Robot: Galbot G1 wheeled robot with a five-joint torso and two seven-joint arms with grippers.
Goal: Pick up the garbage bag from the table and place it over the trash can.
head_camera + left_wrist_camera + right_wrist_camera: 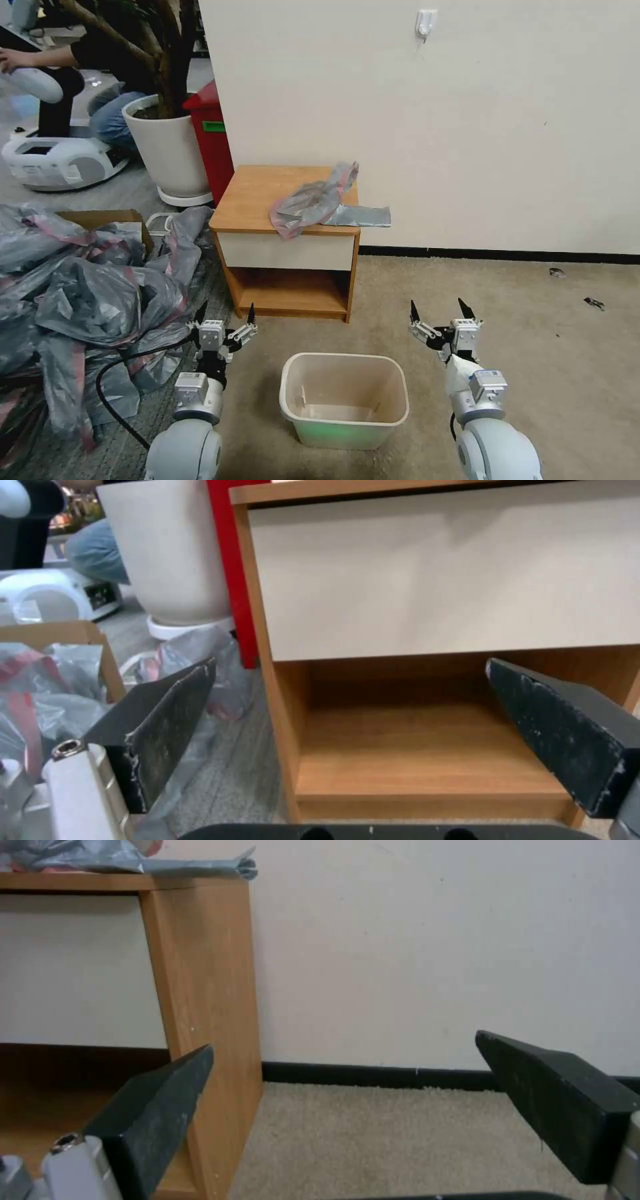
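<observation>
While untouched, garbage bag (319, 202) atop table (257, 193).

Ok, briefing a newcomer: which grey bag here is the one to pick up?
Find the wooden nightstand against the white wall. The garbage bag lies alone on its top, one end overhanging the right edge. The heap of similar bags is on the floor.
</observation>
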